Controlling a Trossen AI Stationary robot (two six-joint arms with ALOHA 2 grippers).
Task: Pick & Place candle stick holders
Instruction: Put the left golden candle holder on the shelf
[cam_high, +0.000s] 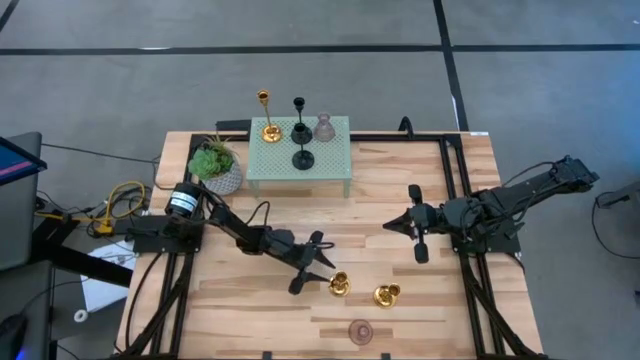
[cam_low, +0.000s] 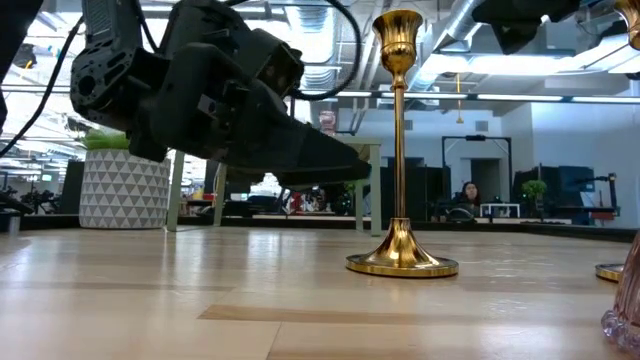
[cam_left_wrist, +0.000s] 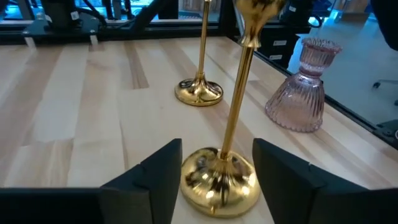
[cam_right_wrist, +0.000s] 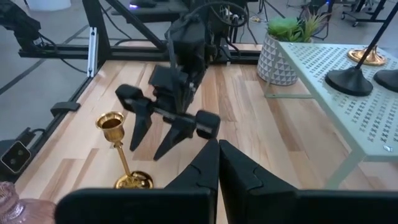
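Here's the desk (cam_high: 420, 300), pale butcher-block planks on a black frame, sitting on a grey floor (cam_high: 120, 90) crossed by dark lines. At the far edge stands a small mint-green perforated stand (cam_high: 340, 140); on it are one gold candle stick holder (cam_high: 267, 118), two black ones (cam_high: 300, 122) and a dusty-pink one (cam_high: 324, 128). Just beside the stand's left end is a potted green plant (cam_high: 214, 165) in a white patterned pot.

Down at the near side, the left end effector (cam_high: 322, 263) lies low over the wood, its fingers (cam_left_wrist: 163, 177) spread just short of an upright gold candle stick holder (cam_left_wrist: 219, 180). In the wrist view it's still beyond the fingertips, so nothing is pinched. A second gold holder (cam_high: 386, 294) stands close by to the right, also upright, and a pink translucent holder (cam_high: 361, 331) sits near the front edge.

The right end effector (cam_high: 417, 222) waits apart over the right half of the desk, fingers (cam_right_wrist: 205, 165) pressed together, empty.

From desk level, the room opens out behind: an open ceiling with exposed ducts, long strip lights, dark desks and monitors, and a person seated far back (cam_low: 468, 192). Yellow cables (cam_high: 118, 203) coil off the desk's left side.
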